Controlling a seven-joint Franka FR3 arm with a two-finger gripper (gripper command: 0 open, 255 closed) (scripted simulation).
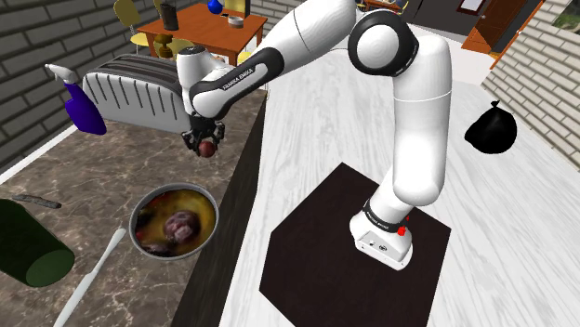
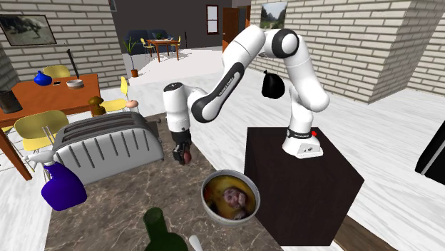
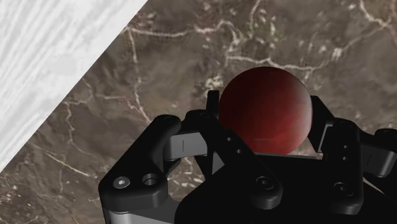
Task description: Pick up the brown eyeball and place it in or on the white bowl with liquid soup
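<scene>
My black gripper hangs above the brown marble counter, shut on a dark reddish-brown eyeball. In the wrist view the eyeball is a smooth round ball clasped between the two fingers. In the second exterior view the gripper holds the eyeball a short way above the counter, just beside the toaster. The bowl is a metal-looking round dish with yellowish soup and dark lumps, sitting on the counter below the gripper toward the front edge. It is the bowl near the counter's corner.
A silver toaster stands behind the gripper. A blue-purple spray bottle sits at its left, a dark green bottle lies at the near left, a white utensil lies beside the bowl. The arm's dark stand is right.
</scene>
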